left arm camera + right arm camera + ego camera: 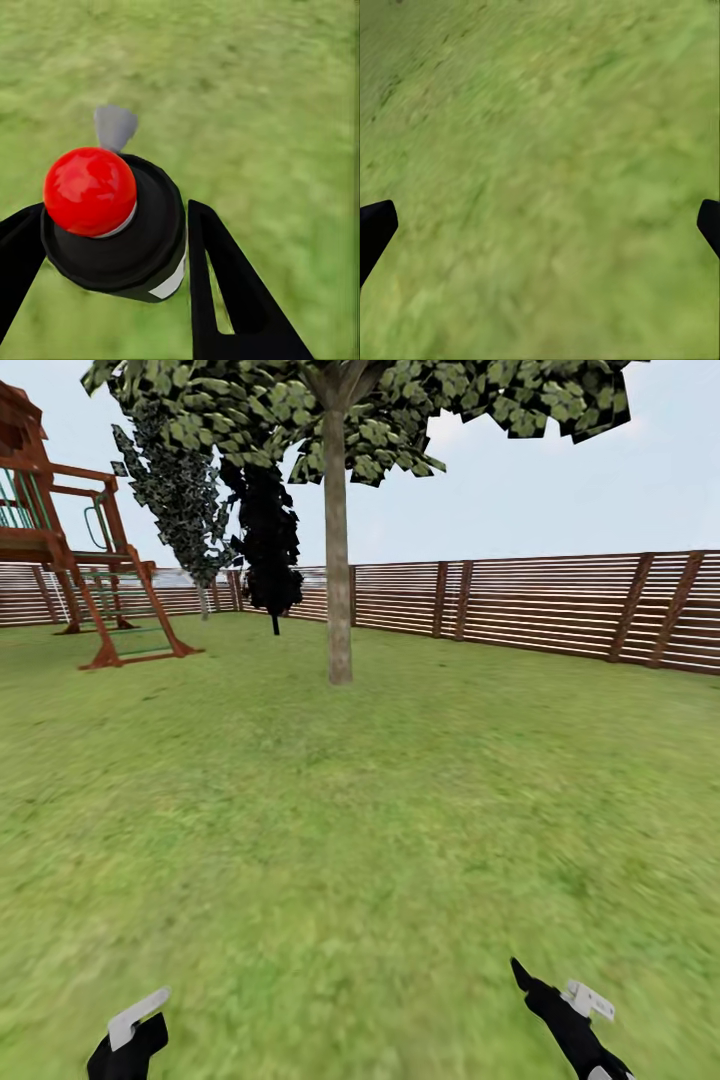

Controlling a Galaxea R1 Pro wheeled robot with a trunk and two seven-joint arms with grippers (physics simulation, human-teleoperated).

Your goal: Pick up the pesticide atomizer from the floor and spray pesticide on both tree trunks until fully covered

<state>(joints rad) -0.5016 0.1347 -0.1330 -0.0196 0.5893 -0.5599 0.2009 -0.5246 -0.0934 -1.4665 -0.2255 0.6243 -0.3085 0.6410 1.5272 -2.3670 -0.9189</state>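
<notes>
green lawn (330, 830) with a slatted brown fence (540, 605). pale-trunked tree (338, 560) ahead. left gripper (112, 247) clamps the black, red-capped atomizer (112, 217); right gripper (540, 225) fingers spread wide.

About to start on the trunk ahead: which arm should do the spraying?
Left. The left gripper already holds the pesticide atomizer between its fingers. The right gripper is open over bare lawn. The tree stands ahead.

Head camera looking forward across the lawn (360, 810) toward fence (540, 605), both wrist cameras close above that same grass
</notes>
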